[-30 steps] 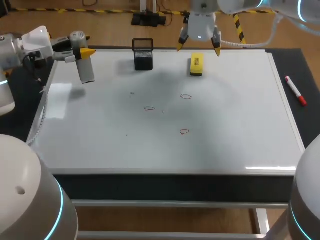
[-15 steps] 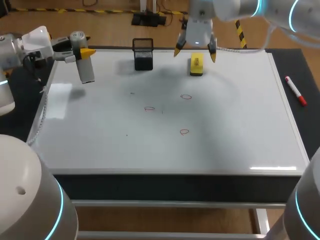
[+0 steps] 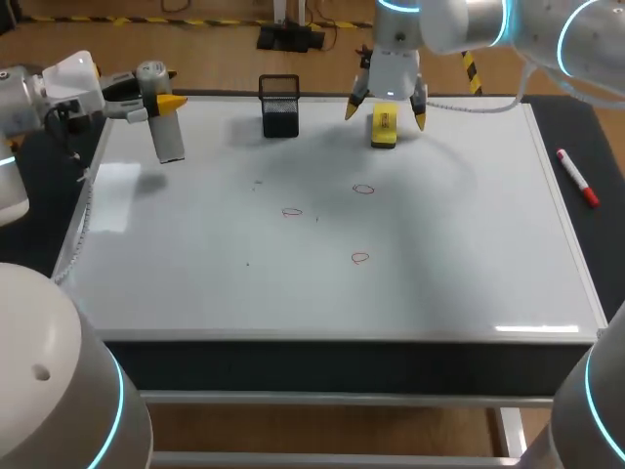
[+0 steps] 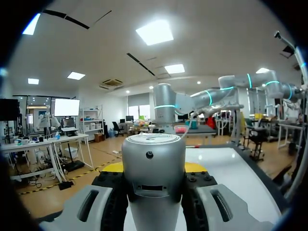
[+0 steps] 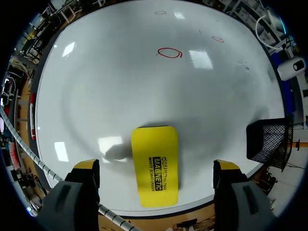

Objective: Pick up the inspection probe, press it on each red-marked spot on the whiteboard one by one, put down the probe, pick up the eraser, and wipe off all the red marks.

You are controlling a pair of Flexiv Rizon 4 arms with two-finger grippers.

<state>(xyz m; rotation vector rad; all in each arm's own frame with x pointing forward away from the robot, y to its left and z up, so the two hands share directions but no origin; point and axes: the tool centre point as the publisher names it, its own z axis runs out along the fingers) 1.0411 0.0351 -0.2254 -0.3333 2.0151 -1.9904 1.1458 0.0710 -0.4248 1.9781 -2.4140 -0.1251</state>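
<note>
Whiteboard (image 3: 469, 254) lying flat on a dark worktop (image 3: 598, 244) and covering most of it, seen from above. Three small red marks are drawn near the middle of the board: one (image 3: 363, 190) toward the far side, one (image 3: 292, 212) to its left, and one (image 3: 360, 258) nearer the front.

At the far left corner of the board, the left end effector (image 3: 156, 98) is clamped on the probe (image 3: 168, 132), a grey cylinder. The probe hangs nearly upright, with its lower end pointing at the board. In the left wrist view the cylinder fills the gap between the two black pads, which press on it from both sides.

At the far edge of the board, right of centre, lies the yellow eraser (image 5: 155, 166). It rests flat on the board. The right end effector (image 3: 386, 109) hovers over it, spread wide. One yellow-tipped finger stands on each side of the eraser, with bare board showing between each finger and the eraser. It holds nothing.

A black mesh holder (image 3: 280, 107) stands on the far edge of the board, between the probe and the eraser. A red marker (image 3: 577, 178) lies on the worktop just beyond the board's right edge.
</note>
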